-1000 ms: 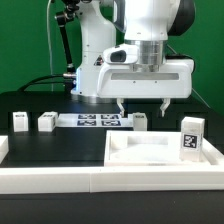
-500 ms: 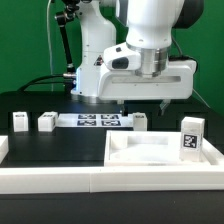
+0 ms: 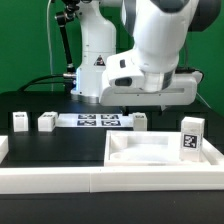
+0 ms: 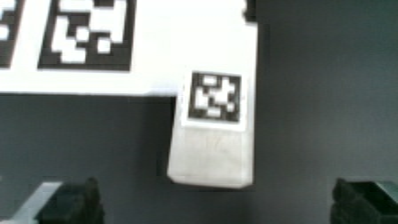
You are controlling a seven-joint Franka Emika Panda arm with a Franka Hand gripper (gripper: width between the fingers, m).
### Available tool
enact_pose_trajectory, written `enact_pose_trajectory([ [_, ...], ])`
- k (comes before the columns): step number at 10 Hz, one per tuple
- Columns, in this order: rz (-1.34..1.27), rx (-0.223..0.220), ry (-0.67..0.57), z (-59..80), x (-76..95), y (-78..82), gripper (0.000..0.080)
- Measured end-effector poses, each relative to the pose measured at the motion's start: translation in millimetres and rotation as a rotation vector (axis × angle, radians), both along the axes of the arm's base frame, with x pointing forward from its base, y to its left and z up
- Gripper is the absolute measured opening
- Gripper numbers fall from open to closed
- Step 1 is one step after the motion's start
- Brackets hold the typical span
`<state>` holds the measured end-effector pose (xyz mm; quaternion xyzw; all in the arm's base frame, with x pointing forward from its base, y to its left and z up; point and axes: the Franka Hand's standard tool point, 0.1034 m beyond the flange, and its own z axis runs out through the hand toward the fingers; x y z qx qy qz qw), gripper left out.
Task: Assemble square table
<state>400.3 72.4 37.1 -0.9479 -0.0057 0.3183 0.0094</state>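
Observation:
The white tray-like tabletop [image 3: 122,150] lies at the front on the exterior view's right. A tagged leg [image 3: 192,135] stands at its right rim. Two more white legs [image 3: 19,121] [image 3: 46,121] lie at the left, and a third leg [image 3: 139,120] sits at the end of the marker board [image 3: 95,120]. The arm [image 3: 150,60] hangs tilted above that leg. In the wrist view a tagged white leg [image 4: 215,130] lies on the black table just ahead of my gripper [image 4: 214,205]. The gripper is open, its dark fingers [image 4: 63,200] wide apart with nothing between them.
A long low white border wall [image 3: 90,185] runs along the front edge. The marker board [image 4: 71,45] lies beside the leg in the wrist view. The robot base [image 3: 95,60] and cables stand behind, before a green backdrop.
The hand has turned and tilted above the leg by the marker board. Its fingers still show hanging below. The parts have not moved.

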Motion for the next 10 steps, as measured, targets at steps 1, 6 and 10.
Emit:
enact_pose_trajectory([
  [1, -0.001, -0.002, 0.064, -2.0, 0.4, -0.4, 0.0649],
  [6, -0.003, -0.011, 0.361, -12.3, -8.4, -3.4, 0.0649],
  [10, 0.000, -0.017, 0.418, -28.0, -10.6, -3.6, 0.0649],
])
